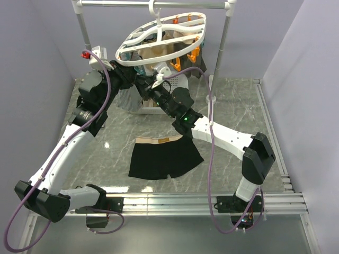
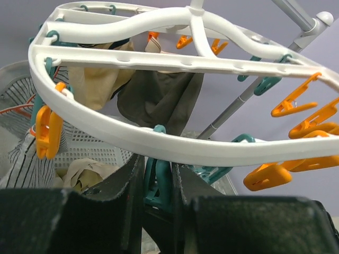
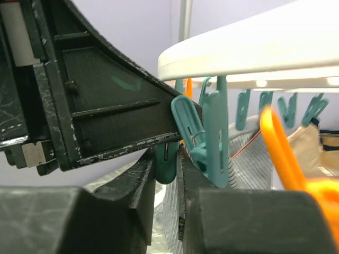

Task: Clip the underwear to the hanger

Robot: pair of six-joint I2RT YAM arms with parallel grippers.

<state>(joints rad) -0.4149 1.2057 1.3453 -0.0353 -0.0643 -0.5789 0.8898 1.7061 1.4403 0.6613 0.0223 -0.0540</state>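
The black underwear (image 1: 165, 157) with its tan waistband lies flat on the marble table, away from both grippers. The white oval hanger (image 1: 161, 37) hangs from the rail, tilted down toward the left. Under its near rim (image 2: 175, 143), my left gripper (image 2: 158, 165) is shut on a teal clothespin (image 2: 159, 184). My right gripper (image 3: 167, 151) comes up from the right and its jaws pinch the lower end of a teal clothespin (image 3: 168, 159), right beside the left gripper's dark finger (image 3: 106, 100). Another teal pin (image 3: 213, 143) dangles just right of it.
Beige garments (image 2: 95, 79) and a dark one (image 2: 159, 95) hang from the hanger. The white perforated basket (image 1: 128, 98) with cloth stands below it. Orange pins (image 2: 304, 108) dangle on the right. The grey rail stand's post (image 1: 221, 45) rises at the back right.
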